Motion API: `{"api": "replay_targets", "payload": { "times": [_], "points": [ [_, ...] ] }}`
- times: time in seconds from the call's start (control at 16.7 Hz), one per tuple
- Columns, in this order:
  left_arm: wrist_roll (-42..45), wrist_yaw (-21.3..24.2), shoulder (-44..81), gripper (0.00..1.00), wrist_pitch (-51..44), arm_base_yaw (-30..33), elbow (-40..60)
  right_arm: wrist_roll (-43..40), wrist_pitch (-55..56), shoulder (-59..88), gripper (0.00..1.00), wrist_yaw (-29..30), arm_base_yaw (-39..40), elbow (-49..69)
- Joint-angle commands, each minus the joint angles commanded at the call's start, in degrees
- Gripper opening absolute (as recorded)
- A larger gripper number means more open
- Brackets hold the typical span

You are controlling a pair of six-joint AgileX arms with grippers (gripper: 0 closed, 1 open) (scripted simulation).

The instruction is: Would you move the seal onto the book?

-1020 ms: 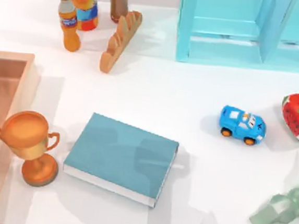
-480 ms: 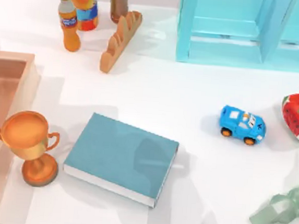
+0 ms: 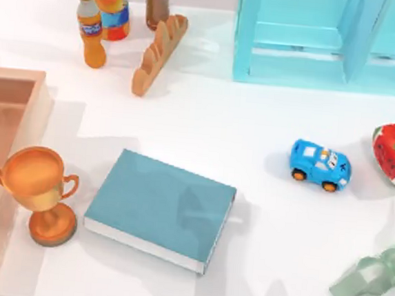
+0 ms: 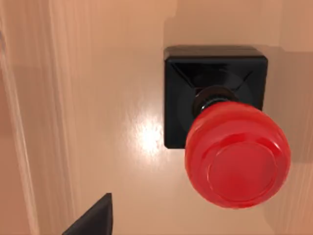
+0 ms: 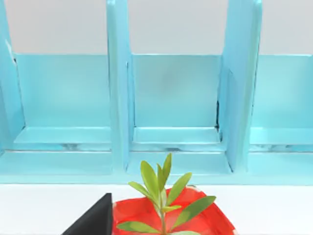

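Teal cloth marks the target: the book (image 3: 159,208) lies flat on the white table (image 3: 206,131), left of centre in the top view, its cover bare, with the trophy (image 3: 38,191) standing just beside its left edge. Farther left sits the tan wooden tray (image 3: 13,114), and it is on wood of that same colour, beside a raised wall, that the left wrist view finds the seal (image 4: 222,132), upright on its black block with the red knob toward the camera; I judge it sits inside that tray. Only a dark corner of the left gripper (image 4: 93,220) shows there, so I cannot tell how wide it stands. The step in hand looks like the approach for the pick. To do it well, centre the fingers over the knob's narrow neck or square across the block's flat sides, come straight down, and keep clear of the tray wall. Lift high enough to pass that wall and the trophy's cup and handles on the way across, then set the block flat in the middle of the cover. The right gripper (image 5: 93,220) is parked by the red plant pot (image 5: 171,218), facing the blue shelf (image 5: 171,98); its spread is likewise unclear.
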State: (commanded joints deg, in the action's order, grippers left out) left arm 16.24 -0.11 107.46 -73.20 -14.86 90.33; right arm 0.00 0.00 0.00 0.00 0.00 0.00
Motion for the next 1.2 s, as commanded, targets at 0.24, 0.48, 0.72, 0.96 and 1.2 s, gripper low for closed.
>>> {"api": "replay_targets", "payload": {
  "times": [0.24,0.48,0.72,0.96,1.2],
  "points": [
    [0.2,0.0,1.8,1.00,11.4,-0.2,-8.6,0.0,0.0,0.0,1.00,0.0,0.0,0.0],
    [0.4,0.0,3.0,1.00,17.5,-0.3,-14.1,0.0,0.0,0.0,1.00,0.0,0.0,0.0],
    [0.4,0.0,3.0,1.00,17.5,-0.3,-14.1,0.0,0.0,0.0,1.00,0.0,0.0,0.0],
    [0.4,0.0,3.0,0.70,17.5,-0.3,-14.1,0.0,0.0,0.0,1.00,0.0,0.0,0.0],
    [0.4,0.0,3.0,0.40,17.5,-0.3,-14.1,0.0,0.0,0.0,1.00,0.0,0.0,0.0]
  ]
}}
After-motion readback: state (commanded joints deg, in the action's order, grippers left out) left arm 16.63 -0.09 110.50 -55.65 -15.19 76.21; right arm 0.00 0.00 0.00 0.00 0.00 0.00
